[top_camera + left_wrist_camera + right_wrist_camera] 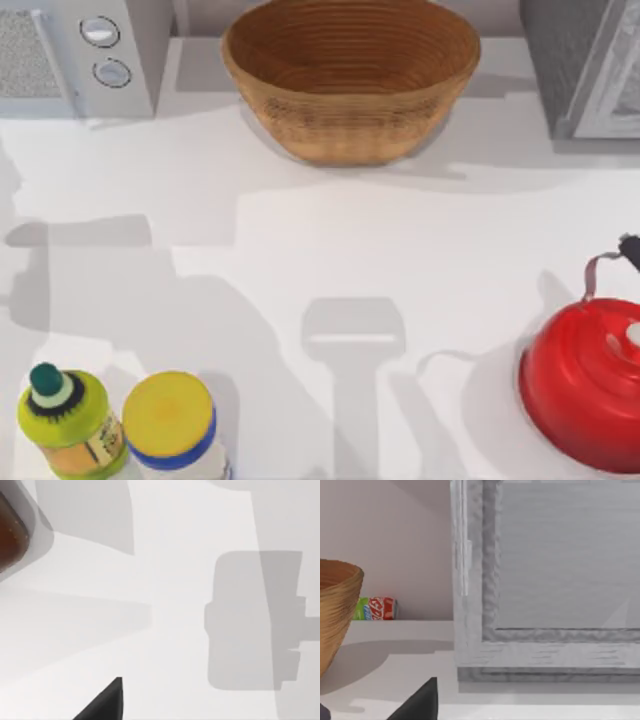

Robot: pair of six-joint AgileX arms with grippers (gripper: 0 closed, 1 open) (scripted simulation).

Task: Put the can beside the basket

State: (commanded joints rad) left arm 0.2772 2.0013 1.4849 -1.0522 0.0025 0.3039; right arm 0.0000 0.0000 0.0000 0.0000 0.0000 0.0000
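With our pincers' state untellable, the can [375,608] lying behind the basket [350,85] at twelve o'clock risks a rim strike.

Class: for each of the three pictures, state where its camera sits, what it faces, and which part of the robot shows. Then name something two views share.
Top view: above the table, looking down at the basket, red kettle, two bottles and a microwave.
Left wrist view: on the left arm, facing the tabletop and shadows; a dark tip of the left hand shows.
Right wrist view: on the right arm, facing a grey appliance and the can lying by the back wall; a dark tip of the right hand shows.
Shared: top and right wrist views both show the basket.
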